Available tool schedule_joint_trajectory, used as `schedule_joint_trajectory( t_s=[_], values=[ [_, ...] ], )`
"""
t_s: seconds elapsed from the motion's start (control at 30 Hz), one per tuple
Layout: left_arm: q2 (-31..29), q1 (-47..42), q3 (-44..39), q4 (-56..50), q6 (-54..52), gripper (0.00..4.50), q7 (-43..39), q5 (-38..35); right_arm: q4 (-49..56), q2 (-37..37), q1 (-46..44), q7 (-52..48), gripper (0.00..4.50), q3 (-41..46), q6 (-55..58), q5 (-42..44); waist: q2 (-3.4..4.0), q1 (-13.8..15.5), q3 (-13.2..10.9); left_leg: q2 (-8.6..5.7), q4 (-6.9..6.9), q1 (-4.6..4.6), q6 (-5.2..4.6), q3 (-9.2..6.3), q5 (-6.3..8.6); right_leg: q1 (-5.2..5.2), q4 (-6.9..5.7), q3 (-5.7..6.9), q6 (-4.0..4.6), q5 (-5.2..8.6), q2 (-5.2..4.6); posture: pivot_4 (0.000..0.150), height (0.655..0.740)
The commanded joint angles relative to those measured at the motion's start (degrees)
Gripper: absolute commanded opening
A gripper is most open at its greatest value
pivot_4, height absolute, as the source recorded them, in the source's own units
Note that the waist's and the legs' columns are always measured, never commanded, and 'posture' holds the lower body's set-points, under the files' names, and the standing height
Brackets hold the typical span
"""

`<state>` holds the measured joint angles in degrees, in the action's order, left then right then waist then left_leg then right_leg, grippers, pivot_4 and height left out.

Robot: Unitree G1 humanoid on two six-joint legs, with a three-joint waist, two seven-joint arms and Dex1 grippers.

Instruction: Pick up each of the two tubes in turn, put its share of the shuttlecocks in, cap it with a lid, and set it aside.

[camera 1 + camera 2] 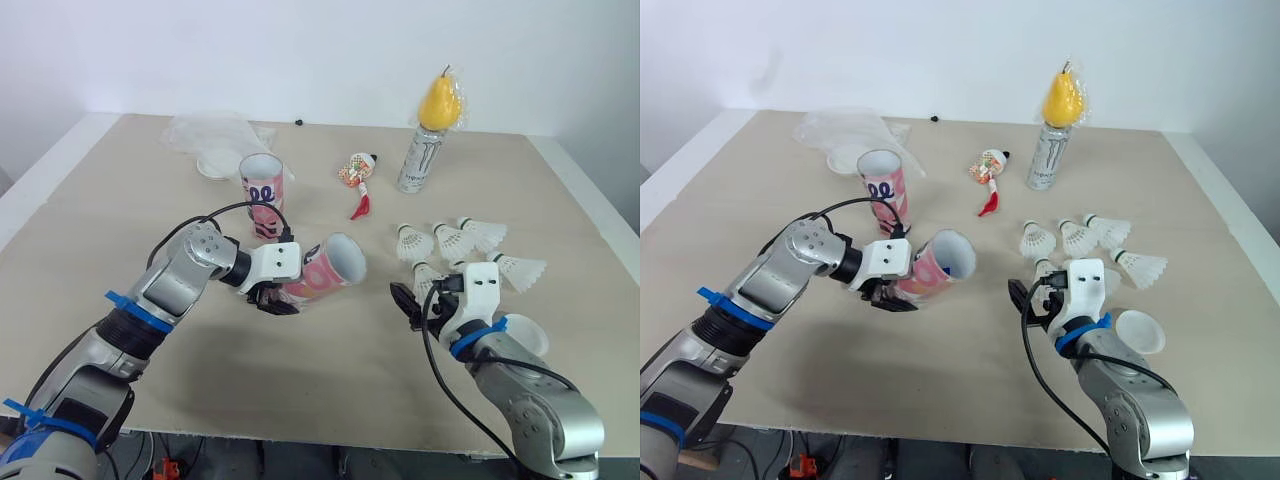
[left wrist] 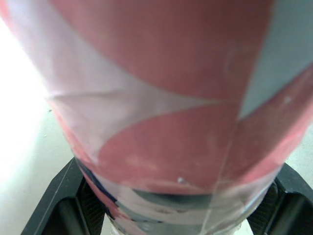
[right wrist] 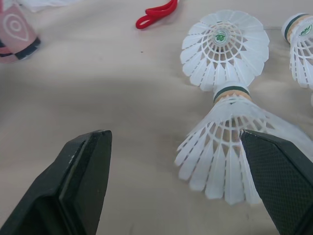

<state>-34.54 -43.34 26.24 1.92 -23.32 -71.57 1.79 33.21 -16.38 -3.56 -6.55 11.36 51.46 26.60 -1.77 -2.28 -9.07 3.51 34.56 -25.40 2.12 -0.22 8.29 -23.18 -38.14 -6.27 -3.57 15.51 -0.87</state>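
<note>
Left jaws: my left gripper (image 1: 277, 298) is clamped on the pink tube (image 1: 322, 272), which is tilted with its mouth to my right; the fingers are mostly hidden beneath it.
Right jaws: my right gripper (image 3: 173, 139) is spread wide, with one shuttlecock (image 3: 225, 147) between the fingers, its skirt edge behind one.
Near: white lid (image 1: 530, 335), part-hidden by my right arm.
Mid: loose shuttlecocks (image 1: 455, 240); count unclear.
Far: second tube (image 1: 262, 185), upright.

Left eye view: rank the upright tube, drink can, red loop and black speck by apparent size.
1. upright tube and drink can: nearly alike; the can stands farther off, so they are left unranked.
2. red loop
3. black speck
</note>
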Motion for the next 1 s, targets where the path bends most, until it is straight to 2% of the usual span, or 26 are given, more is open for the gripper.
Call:
schedule_joint_trajectory(
  t_s=[0.03,0.23,0.3,0.33,0.37,0.43,0.7,1.0],
  values=[
    [0.6,1.0,0.4,-2.2,-1.3,3.08,0.6,0.2,-2.1,0.0,-1.7,-0.1,4.5,-0.5,-2.8,-1.6,0.0,0.0,0.0,-0.01,0.0,0.0,0.0,-0.01,0.0,0.01,0.0,0.0,-0.01,0.0,0.0,0.15,0.74],
    [0.7,1.9,0.5,-2.9,-1.8,3.08,1.3,0.6,-4.4,0.1,-3.4,0.2,4.5,-1.4,-3.1,-3.0,0.02,0.1,0.0,-0.02,0.0,0.0,-0.01,-0.04,0.0,0.01,-0.01,0.0,-0.09,-0.03,0.0,0.15,0.74],
    [0.8,2.1,0.6,-2.9,-1.8,3.04,1.5,0.8,-4.9,0.2,-3.9,0.6,3.99,-1.4,-3.3,-3.5,0.02,0.1,0.0,-0.04,0.0,0.0,-0.01,-0.04,-0.01,0.02,-0.01,0.0,-0.08,-0.02,0.0,0.15,0.74],
    [0.8,2.1,0.7,-2.8,-1.7,3.04,1.6,0.9,-5.2,0.2,-4.2,0.8,3.95,-1.4,-3.4,-3.7,0.03,0.1,0.0,-0.05,0.01,0.0,-0.01,-0.04,-0.01,0.03,-0.01,0.0,-0.07,-0.02,0.0,0.15,0.74],
    [0.8,2.2,0.7,-2.8,-1.7,3.04,1.6,0.9,-5.3,0.2,-4.4,1.0,2.95,-1.4,-3.3,-4.0,0.03,0.1,0.0,-0.06,0.01,0.0,-0.03,-0.04,-0.02,0.03,-0.01,-0.01,-0.08,-0.02,-0.01,0.15,0.74],
    [1.1,2.0,0.9,-2.5,-1.6,3.04,1.7,1.0,-5.4,0.6,-5.0,2.5,2.42,-1.3,-2.7,-5.0,0.03,0.1,0.0,-0.06,0.01,0.0,-0.05,-0.06,-0.03,0.04,-0.01,-0.01,-0.07,-0.02,0.0,0.15,0.74],
    [1.6,1.9,0.9,-2.0,-1.3,3.04,2.0,1.3,-2.5,5.3,-5.6,8.4,2.42,-0.6,1.6,-5.4,0.09,0.4,0.1,-0.1,0.01,0.0,-0.06,-0.09,-0.04,0.06,-0.01,-0.02,-0.08,-0.03,-0.01,0.15,0.74],
    [1.3,2.3,0.7,-2.3,-1.6,3.04,2.1,1.8,-2.0,6.8,-6.1,12.6,2.42,-1.0,3.0,-9.1,0.12,0.4,0.1,-0.12,0.02,0.0,-0.08,-0.11,-0.05,0.07,-0.01,-0.03,-0.07,-0.02,-0.01,0.15,0.74]
  ],
)
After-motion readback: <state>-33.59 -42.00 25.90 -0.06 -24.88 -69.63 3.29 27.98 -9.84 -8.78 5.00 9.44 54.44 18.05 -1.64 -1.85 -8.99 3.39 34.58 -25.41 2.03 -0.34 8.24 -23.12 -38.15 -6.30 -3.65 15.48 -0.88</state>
